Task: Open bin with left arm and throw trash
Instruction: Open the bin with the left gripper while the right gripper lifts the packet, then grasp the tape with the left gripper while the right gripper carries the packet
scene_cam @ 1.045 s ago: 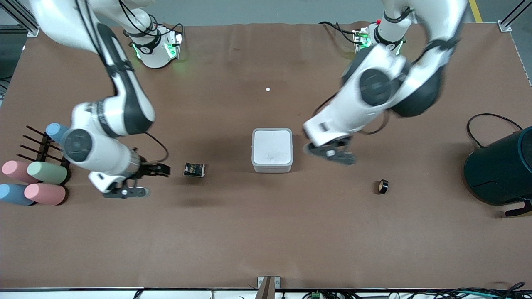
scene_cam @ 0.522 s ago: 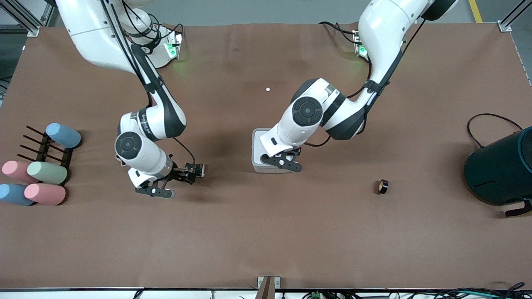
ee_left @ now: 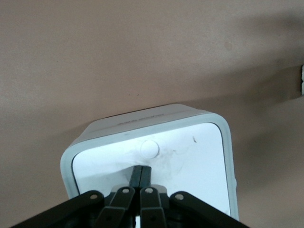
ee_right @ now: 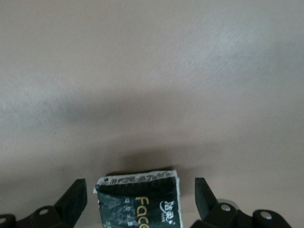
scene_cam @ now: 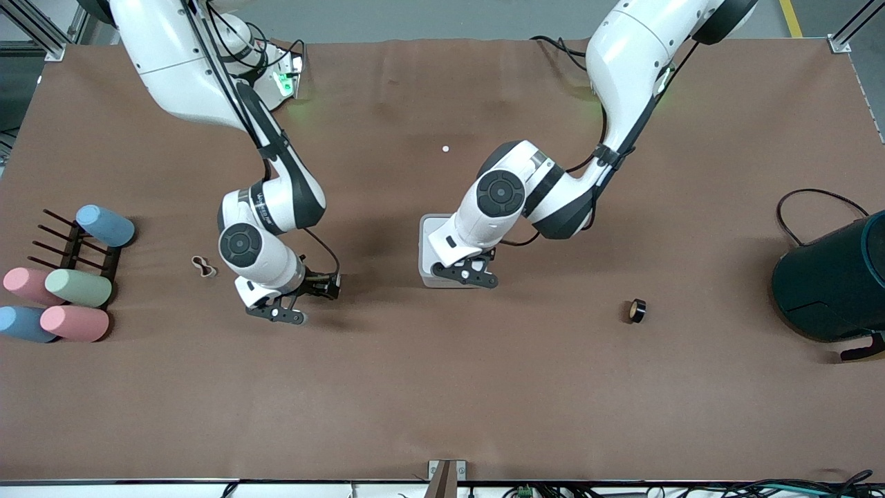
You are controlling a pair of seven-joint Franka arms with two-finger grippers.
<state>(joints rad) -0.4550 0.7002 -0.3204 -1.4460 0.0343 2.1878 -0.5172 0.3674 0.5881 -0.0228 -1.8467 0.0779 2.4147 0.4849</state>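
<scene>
Nearest front camera: tape roll (scene_cam: 637, 310) on worktop (scene_cam: 442, 401), well apart from both arms. Farther: right hand (ee_right: 141, 199) released, straddling snack wrapper (ee_right: 138, 199); early lift risks slip. Whitish loop (scene_cam: 202, 265) beside right arm. Left hand (ee_left: 141, 176) clenched, tips on bin (ee_left: 156, 142) lid; sideways push risks sliding bin. Hinge, lid catch unseen; wrapper mostly hidden in front view.
</scene>
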